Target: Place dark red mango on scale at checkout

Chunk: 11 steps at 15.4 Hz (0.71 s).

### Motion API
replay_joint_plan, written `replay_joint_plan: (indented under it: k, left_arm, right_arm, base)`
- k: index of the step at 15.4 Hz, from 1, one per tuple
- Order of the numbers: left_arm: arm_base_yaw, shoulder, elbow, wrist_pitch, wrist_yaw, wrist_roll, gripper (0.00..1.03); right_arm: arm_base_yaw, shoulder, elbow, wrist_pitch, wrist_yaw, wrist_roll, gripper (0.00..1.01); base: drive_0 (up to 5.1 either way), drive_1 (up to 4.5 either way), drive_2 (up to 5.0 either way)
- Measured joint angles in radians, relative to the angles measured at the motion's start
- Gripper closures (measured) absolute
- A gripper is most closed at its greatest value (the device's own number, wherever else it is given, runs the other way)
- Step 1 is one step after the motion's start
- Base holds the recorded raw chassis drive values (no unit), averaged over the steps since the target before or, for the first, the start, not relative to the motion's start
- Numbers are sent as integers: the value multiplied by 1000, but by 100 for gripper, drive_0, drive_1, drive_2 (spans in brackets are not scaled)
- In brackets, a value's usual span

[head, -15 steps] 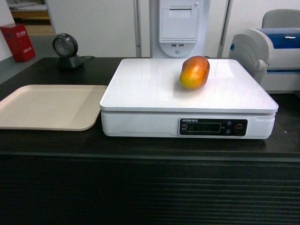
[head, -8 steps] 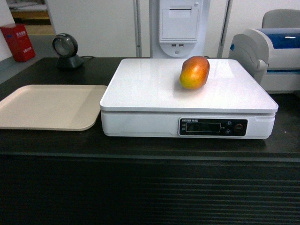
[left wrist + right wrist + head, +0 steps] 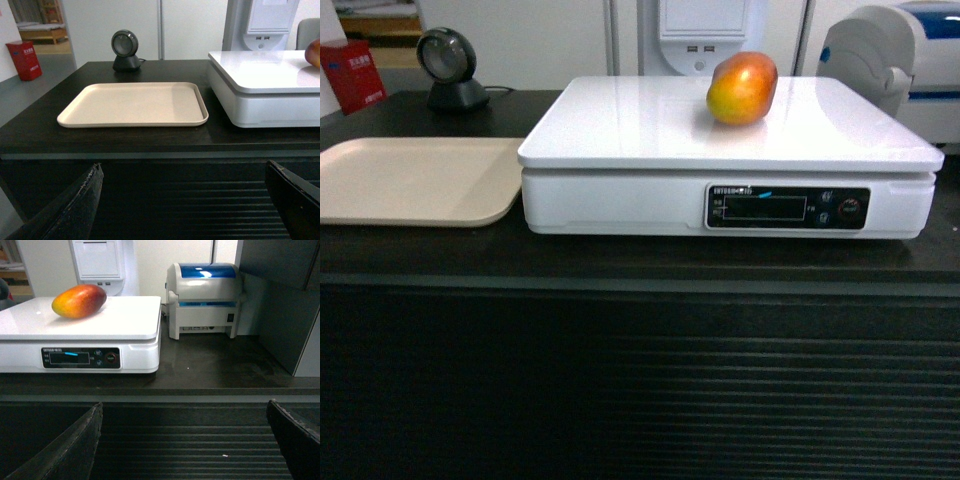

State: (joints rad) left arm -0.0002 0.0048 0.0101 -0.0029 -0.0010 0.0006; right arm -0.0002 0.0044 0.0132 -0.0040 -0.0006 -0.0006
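Head view: the dark red mango (image 3: 742,88) lies on its side on the glossy platter of the scale (image 3: 620,125), slightly right of centre, with nothing touching it. The scale sits on the black bench (image 3: 640,262) of the checkout, a beige tray (image 3: 415,180) just beside it. Neither pincer shows here. A round scanner (image 3: 447,66) stands at the back; the printer (image 3: 895,55) is cut off by the frame's upper right corner.

Left wrist view: the left pincer (image 3: 185,205) hangs below bench level with its fingers (image 3: 75,210) spread wide and holding nothing; only their dark tips show at the lower corners. The tray lies ahead of it, the scale ahead to the right, and just a sliver of mango shows at the right edge.

Right wrist view: the right pincer (image 3: 185,445) is likewise spread wide and empty, tips alone visible. The mango rests up and to its left on the platter; the display's reading is too small to make out.
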Motion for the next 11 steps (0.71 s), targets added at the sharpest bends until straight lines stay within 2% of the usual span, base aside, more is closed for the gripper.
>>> replay_joint_plan:
  k: [11]
  left_arm:
    - [0, 0, 0, 0, 1, 0, 5]
  right_arm:
    - [0, 0, 0, 0, 0, 0, 3]
  base:
    - [0, 0, 0]
